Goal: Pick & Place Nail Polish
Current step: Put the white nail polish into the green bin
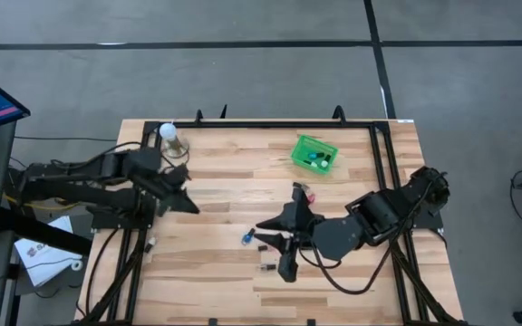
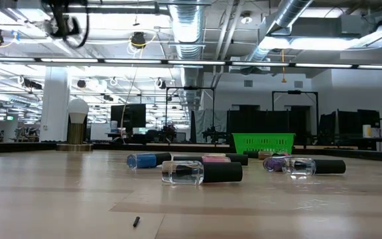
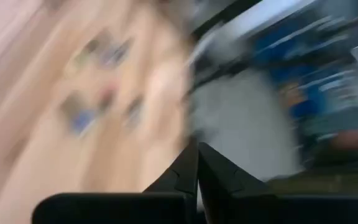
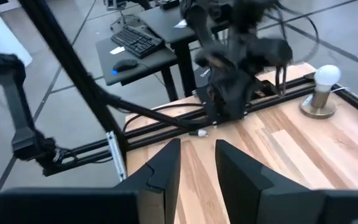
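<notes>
Lying on their sides near the middle of the desk point(image 1: 207, 272), a few nail polish bottles point(image 2: 201, 172) are scattered loose, a blue one point(image 1: 246, 238) nearest the left edge. Just beside them, toward the right edge, the right gripper point(image 1: 263, 226) hovers with its fingers a little apart, holding nothing. More bottles sit in the green basket point(image 1: 314, 153) by the far edge. The left gripper point(image 1: 191, 208) (fingers pressed together, empty) hangs well apart from the bottles, near the white-bulbed stand point(image 1: 169, 136) at the far left corner.

A white ball-topped stand point(image 1: 169, 135) stands at the wooden table's point(image 1: 216, 281) far-left corner, well apart from a green basket point(image 1: 314, 153).
</notes>
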